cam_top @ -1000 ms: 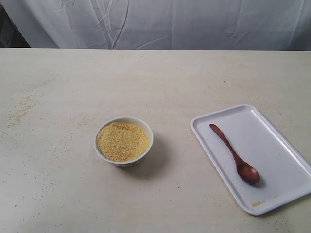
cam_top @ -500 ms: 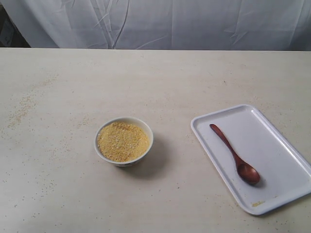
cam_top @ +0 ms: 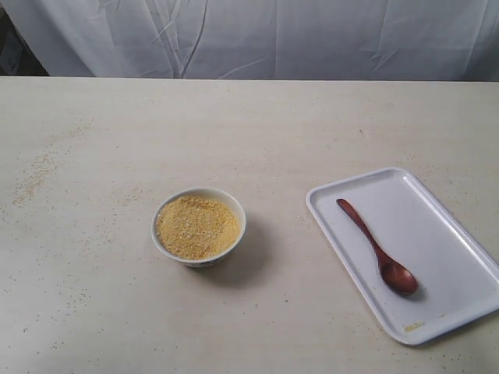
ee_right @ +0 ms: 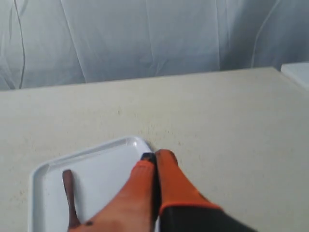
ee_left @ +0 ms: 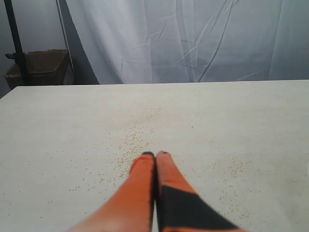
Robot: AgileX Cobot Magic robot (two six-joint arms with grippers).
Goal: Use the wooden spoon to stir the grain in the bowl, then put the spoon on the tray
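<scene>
A small white bowl [cam_top: 199, 227] full of yellow grain [cam_top: 196, 227] stands at the middle of the table. To its right, the dark wooden spoon [cam_top: 377, 248] lies flat on the white tray [cam_top: 437, 234], its oval end toward the front. Neither gripper shows in the exterior view. My left gripper [ee_left: 155, 155] is shut and empty above bare table strewn with loose grains. My right gripper [ee_right: 156, 157] is shut and empty over a corner of the tray [ee_right: 96, 169], with the spoon's handle [ee_right: 69, 193] beside its fingers and apart from them.
Loose grains [cam_top: 39, 167] are scattered over the table's left part, and a few lie on the tray's front corner [cam_top: 412, 326]. White cloth [cam_top: 257, 39] hangs behind the table. A brown box [ee_left: 41, 65] stands past the table's far corner in the left wrist view.
</scene>
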